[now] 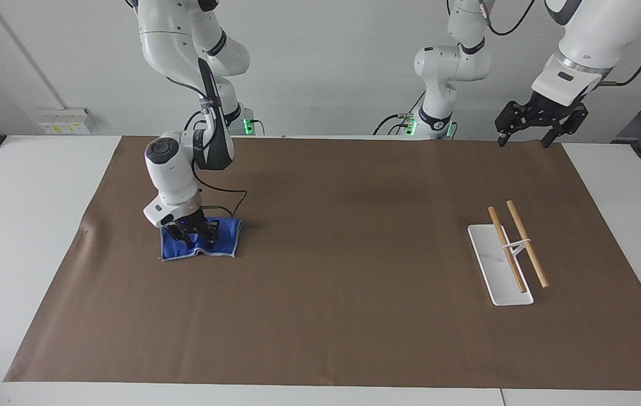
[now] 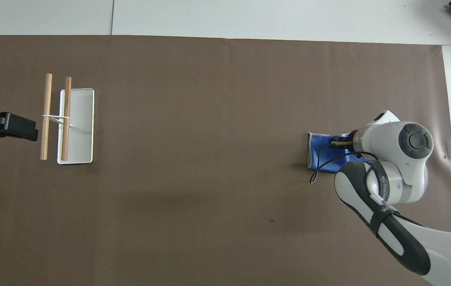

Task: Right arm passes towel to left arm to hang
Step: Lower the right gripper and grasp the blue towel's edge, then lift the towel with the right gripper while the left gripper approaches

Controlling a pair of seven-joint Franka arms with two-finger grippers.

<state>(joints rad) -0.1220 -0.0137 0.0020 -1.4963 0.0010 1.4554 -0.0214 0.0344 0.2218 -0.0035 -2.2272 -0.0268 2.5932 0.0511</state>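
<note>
The blue towel (image 1: 225,239) lies on the brown mat toward the right arm's end of the table, its middle bunched up and its edge buckled. My right gripper (image 1: 192,235) is down on the towel with its fingers pinched into the cloth; in the overhead view the right gripper (image 2: 336,143) and its arm cover much of the towel (image 2: 320,154). My left gripper (image 1: 523,141) waits in the air, open and empty, over the mat's end by the rack, and shows at the overhead view's edge (image 2: 23,128).
A rack of two wooden rods (image 1: 526,242) on a white base (image 1: 492,265) stands toward the left arm's end of the table; the rods (image 2: 46,115) and base (image 2: 81,127) show from above. A black cable (image 2: 317,167) hangs from the right wrist.
</note>
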